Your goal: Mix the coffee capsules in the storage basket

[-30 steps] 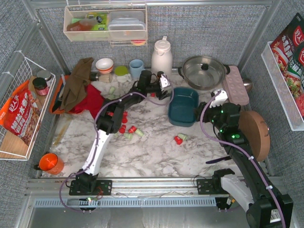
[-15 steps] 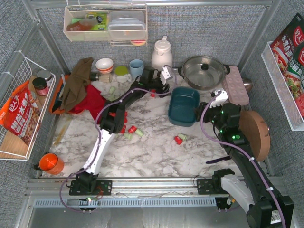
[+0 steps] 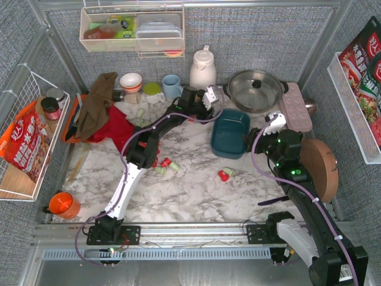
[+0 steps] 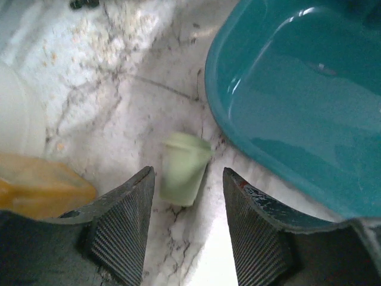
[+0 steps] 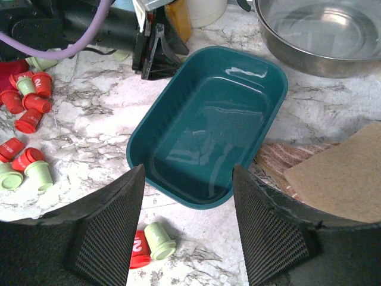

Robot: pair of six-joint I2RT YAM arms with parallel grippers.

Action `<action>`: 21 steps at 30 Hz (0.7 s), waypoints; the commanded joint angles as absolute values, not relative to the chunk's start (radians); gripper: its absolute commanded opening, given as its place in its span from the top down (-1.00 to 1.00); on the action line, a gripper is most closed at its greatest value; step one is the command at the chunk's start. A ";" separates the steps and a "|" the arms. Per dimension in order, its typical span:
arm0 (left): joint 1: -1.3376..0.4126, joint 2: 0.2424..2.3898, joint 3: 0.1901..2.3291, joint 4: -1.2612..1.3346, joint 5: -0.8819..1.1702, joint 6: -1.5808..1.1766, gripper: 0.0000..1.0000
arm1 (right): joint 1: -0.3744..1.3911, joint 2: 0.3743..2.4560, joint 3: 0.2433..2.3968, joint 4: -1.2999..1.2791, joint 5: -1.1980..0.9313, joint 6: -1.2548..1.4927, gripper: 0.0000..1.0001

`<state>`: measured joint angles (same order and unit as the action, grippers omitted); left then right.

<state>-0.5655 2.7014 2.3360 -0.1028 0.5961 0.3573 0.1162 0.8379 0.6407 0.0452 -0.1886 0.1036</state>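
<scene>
The marble desk (image 3: 196,190) carries everything. Toward 1 o'clock from its middle stands a wide steel pot (image 3: 256,89). A round brown board (image 3: 318,170) sits at 3 o'clock, beside the right arm. A heap of brown and red cloths (image 3: 104,116) lies at 10 o'clock.

The storage basket (image 3: 230,132), dark teal, sits just right of centre, with the pot at its 1 o'clock and a white jug (image 3: 202,67) at its 11 o'clock.

The right tool (image 5: 187,173) hangs over the basket's near end, coming in from 4 o'clock, jaws spread wide with nothing between them. The left tool (image 4: 187,173) reaches in at the basket's 10 o'clock corner. Its jaws are apart and straddle one mint capsule (image 4: 183,168), which sits on the desk just beside the basket's outer wall. A sliver of desk shows on each side of it, so neither pad touches it.

The other coffee capsules (image 3: 161,162), red and mint, lie on the desk outside the basket. One cluster is at its 8 o'clock, partly under the left arm, and a red-and-mint pair (image 3: 225,174) lies near its 6 o'clock edge.
</scene>
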 commanded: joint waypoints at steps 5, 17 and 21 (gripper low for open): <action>-0.563 2.690 2.336 -0.161 0.566 0.380 -0.11 | 0.115 0.833 0.653 0.053 -0.195 0.109 -0.29; -0.570 2.693 2.344 -0.218 0.596 0.446 0.44 | 0.115 0.827 0.652 0.051 -0.189 0.106 -0.29; -0.571 2.691 2.344 -0.229 0.606 0.460 0.64 | 0.115 0.821 0.651 0.050 -0.186 0.105 -0.28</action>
